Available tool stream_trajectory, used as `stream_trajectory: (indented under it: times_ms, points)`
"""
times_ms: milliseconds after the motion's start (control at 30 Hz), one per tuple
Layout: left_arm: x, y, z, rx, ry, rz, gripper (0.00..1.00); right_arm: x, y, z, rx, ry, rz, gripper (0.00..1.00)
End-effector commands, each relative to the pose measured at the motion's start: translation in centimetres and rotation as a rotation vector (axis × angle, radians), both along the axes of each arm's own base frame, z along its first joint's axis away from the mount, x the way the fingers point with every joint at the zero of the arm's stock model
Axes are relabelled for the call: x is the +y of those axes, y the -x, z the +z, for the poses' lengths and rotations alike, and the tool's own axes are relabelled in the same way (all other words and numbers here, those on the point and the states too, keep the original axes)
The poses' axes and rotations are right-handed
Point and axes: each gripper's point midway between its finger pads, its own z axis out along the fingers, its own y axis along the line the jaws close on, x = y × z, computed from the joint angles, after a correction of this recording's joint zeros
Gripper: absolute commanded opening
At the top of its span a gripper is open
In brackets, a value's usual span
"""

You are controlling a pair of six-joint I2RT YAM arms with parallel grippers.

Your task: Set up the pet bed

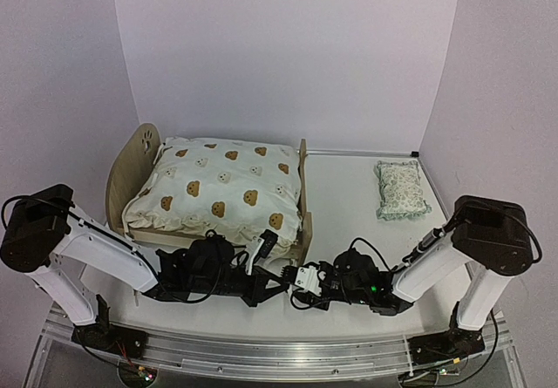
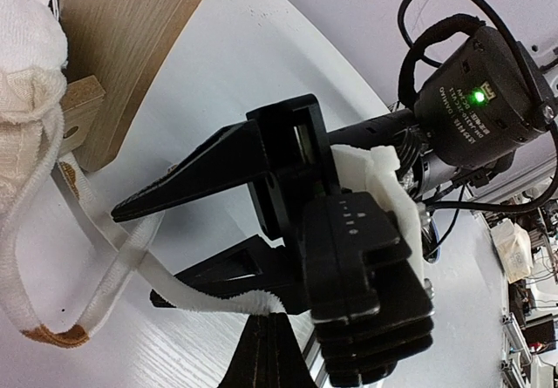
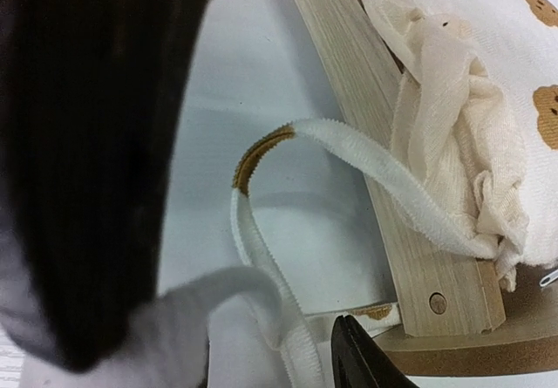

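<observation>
Your left pincer (image 2: 266, 336) is clenched on the white strap (image 2: 200, 305) of the quilt (image 1: 218, 187). Your right pincer (image 2: 138, 257) faces it, jaws apart, tips right by that strap. The pet bed (image 1: 129, 174) stands on the worktop (image 1: 349, 222) just beyond both pincers, under the quilt.

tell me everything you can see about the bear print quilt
The quilt is cream, soft-looking fabric printed with brown and white bear faces, ruffled along its edge. It lies puffed and rumpled over the pet bed, covering its top, its near edge draping over the side. A white ribbon tie with a brown patch trails from its corner by the footboard, loops on the table, and seems pinched in the shut left gripper.
</observation>
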Motion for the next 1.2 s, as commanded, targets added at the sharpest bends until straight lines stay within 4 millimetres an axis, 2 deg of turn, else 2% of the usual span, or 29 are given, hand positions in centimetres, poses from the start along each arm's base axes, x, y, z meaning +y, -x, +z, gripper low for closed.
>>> stream_trajectory:
  times_ms: [0,167,333,633,700,967,1167]
  points:
    - [0.0,0.0,1.4,0.003,0.054,-0.002,0.00,1.4,-1.4,1.7,-0.068,-0.059,-0.032,0.49]
    - [0.1,0.0,1.4,0.006,0.055,-0.001,0.00,1.6,-2.0,1.8,-0.079,-0.075,-0.047,0.46]
    - [0.2,-0.1,1.6,0.001,0.061,0.005,0.00,1.5,-2.2,1.7,-0.078,-0.075,-0.055,0.27]
    - [0.4,-0.9,2.1,-0.020,0.069,0.042,0.00,1.2,-1.6,1.3,-0.035,-0.084,-0.046,0.04]
    - [0.5,-1.7,2.3,-0.029,0.071,0.074,0.00,1.0,-1.6,1.3,-0.021,-0.092,-0.059,0.00]
    - [1.4,-7.0,2.7,-0.076,0.049,0.262,0.00,0.8,-1.4,1.8,0.057,-0.134,-0.097,0.00]
    - [0.9,-9.5,1.8,-0.102,-0.049,0.335,0.10,0.5,-1.1,2.0,0.149,-0.123,-0.134,0.00]
